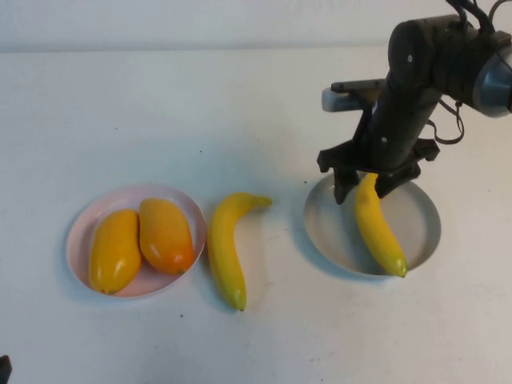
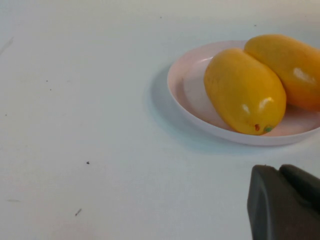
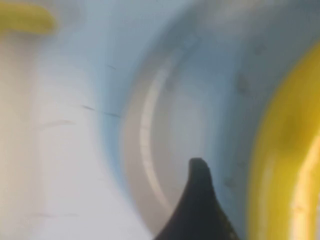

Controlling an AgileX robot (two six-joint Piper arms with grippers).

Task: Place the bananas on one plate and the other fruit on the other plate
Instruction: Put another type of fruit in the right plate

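Note:
One banana (image 1: pixel 378 228) lies in the grey-blue plate (image 1: pixel 320 232), its upper end between the fingers of my right gripper (image 1: pixel 367 186). The jaws are open, standing on both sides of it. In the right wrist view a gap shows between the dark finger (image 3: pixel 197 200) and this banana (image 3: pixel 285 160). The second banana (image 1: pixel 226 248) lies on the table between the plates. Two orange-yellow fruits (image 1: pixel 114 250) (image 1: pixel 166 234) rest side by side in the pink plate (image 1: pixel 172 196). My left gripper (image 2: pixel 280 172) is shut and empty, low near the pink plate (image 2: pixel 187 90).
The white table stretches bare behind both plates and along the front edge. The right arm's dark body (image 1: pixel 408 96) rises over the far rim of the grey-blue plate.

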